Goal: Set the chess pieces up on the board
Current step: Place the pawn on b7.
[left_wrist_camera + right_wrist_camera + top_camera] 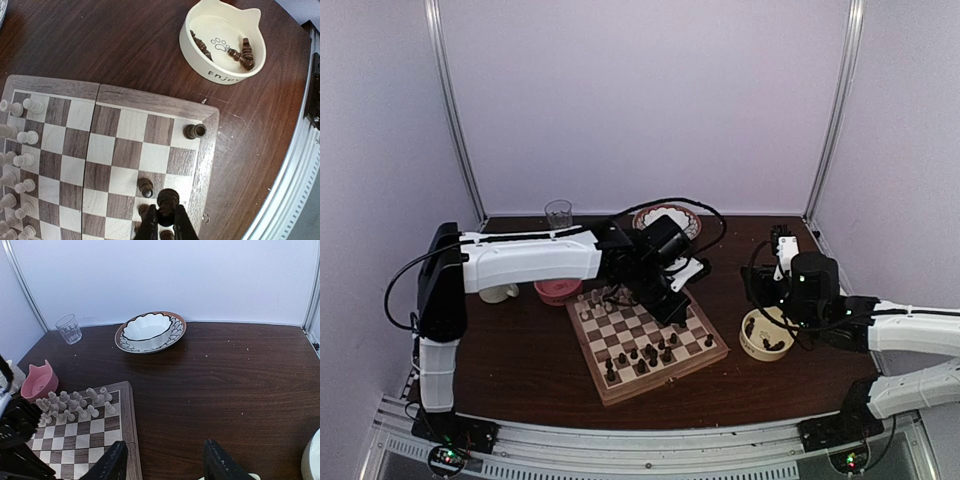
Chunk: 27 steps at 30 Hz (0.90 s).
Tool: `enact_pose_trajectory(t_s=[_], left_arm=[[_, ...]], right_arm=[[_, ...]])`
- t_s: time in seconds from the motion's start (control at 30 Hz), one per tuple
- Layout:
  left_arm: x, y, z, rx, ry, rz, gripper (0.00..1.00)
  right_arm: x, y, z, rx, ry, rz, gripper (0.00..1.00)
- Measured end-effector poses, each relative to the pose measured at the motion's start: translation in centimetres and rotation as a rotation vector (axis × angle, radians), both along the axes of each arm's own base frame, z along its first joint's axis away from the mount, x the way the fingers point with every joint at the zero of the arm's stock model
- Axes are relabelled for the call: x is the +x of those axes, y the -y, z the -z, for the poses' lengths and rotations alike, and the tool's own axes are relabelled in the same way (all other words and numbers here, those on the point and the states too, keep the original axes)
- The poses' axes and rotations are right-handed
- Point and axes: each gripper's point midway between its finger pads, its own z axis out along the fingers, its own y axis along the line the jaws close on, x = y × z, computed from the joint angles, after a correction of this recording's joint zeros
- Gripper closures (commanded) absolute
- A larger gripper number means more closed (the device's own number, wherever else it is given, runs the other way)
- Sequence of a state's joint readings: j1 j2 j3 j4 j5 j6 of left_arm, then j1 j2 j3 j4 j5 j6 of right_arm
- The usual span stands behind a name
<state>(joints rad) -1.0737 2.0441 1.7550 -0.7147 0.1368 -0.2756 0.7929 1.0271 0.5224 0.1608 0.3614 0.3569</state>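
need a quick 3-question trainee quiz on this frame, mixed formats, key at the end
1. True or false: the left gripper is shut on a dark chess piece over the board.
2. Where do the off-board dark pieces lie? A: pink bowl. B: cream bowl. C: glass.
3. Fill in: the right gripper is ___ and holds nothing.
Key: 1 true; 2 B; 3 open.
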Motion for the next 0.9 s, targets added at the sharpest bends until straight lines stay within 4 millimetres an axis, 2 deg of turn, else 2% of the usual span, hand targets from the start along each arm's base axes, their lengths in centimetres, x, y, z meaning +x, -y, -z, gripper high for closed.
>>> enact_pose_trajectory(t_s=[0.33, 0.7, 0.9], left_arm=[[0.3, 2.5, 2.9, 0.112, -0.008, 0.025, 0.96], [0.3, 2.8, 4.6, 0.158, -0.023, 0.040, 0.95], [0.0, 2.7, 4.8, 0.174, -0.028, 0.046, 0.95]], right_arm=[[-0.6, 1.8, -1.1, 0.048, 0.034, 0.049, 0.46], [-0.8, 3.1, -1.2, 0.060, 0.048, 0.092, 0.45], [-0.8, 3.3, -0.9, 0.053, 0.044, 0.103, 0.45]])
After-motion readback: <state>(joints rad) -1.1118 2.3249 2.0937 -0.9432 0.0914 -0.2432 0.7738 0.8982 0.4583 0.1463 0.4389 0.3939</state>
